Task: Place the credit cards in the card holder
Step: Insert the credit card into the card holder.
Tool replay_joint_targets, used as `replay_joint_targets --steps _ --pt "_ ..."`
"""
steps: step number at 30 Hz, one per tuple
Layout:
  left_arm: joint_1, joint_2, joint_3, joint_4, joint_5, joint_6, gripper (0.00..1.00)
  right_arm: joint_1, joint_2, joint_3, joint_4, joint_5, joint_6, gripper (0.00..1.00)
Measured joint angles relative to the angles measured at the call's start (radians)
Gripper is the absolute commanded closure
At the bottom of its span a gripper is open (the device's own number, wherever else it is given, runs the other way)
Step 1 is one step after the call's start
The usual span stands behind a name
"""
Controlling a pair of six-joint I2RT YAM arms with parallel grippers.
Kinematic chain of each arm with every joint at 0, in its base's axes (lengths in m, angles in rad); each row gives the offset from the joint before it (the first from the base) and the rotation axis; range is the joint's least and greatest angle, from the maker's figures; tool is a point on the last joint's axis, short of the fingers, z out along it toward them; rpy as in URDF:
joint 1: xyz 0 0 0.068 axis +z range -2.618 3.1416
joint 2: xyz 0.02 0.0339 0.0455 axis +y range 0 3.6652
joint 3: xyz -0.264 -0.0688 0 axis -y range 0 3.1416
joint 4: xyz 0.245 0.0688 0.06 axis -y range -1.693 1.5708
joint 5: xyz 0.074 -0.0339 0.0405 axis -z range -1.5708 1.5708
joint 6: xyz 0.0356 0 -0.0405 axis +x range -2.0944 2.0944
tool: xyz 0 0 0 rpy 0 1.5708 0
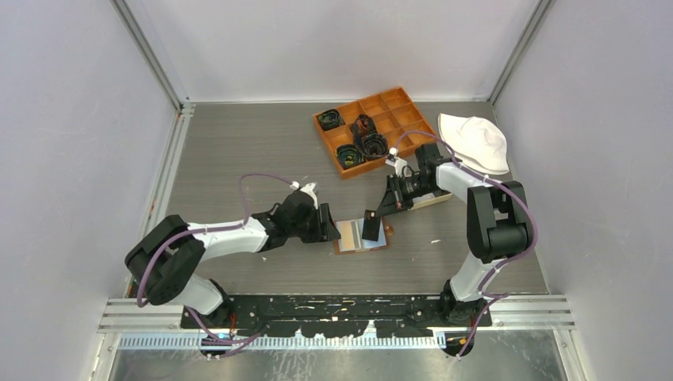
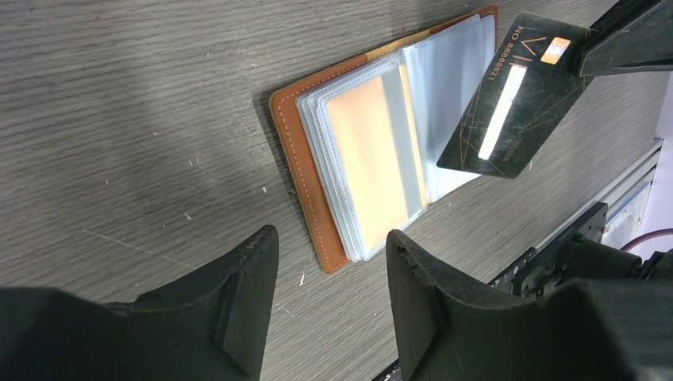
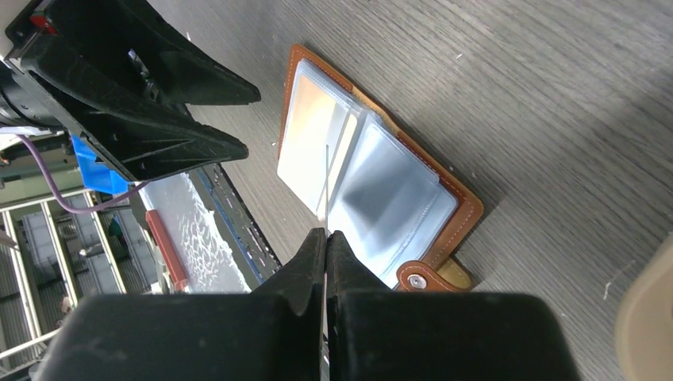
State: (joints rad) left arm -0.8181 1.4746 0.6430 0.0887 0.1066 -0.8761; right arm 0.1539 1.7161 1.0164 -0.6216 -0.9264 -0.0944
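The card holder (image 1: 343, 236) lies open on the table, brown leather with clear plastic sleeves fanned out; it also shows in the left wrist view (image 2: 298, 159) and the right wrist view (image 3: 464, 202). My right gripper (image 1: 381, 209) (image 3: 326, 234) is shut on a black credit card (image 1: 371, 227) (image 2: 508, 111), held tilted just above the holder's sleeves; from its own wrist the card (image 3: 326, 178) shows edge-on. My left gripper (image 1: 329, 227) (image 2: 332, 246) stands open at the holder's left edge, low over the table, nothing between its fingers.
An orange compartment box (image 1: 401, 107) with dark items stands at the back. A white hat (image 1: 476, 141) lies to the right of it. A beige tray (image 1: 435, 200) sits under the right arm. The metal rail (image 1: 333, 305) runs along the near edge.
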Motion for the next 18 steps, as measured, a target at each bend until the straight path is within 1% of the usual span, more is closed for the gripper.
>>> replay_joint_targets --steps 8,18 --pt "0.000 0.045 0.026 -0.005 0.011 0.000 0.47 0.005 0.004 0.000 0.009 -0.022 0.008 0.99" --pt "0.000 0.059 0.027 -0.014 0.024 0.000 0.48 0.015 0.035 0.000 0.017 -0.019 0.021 0.99"
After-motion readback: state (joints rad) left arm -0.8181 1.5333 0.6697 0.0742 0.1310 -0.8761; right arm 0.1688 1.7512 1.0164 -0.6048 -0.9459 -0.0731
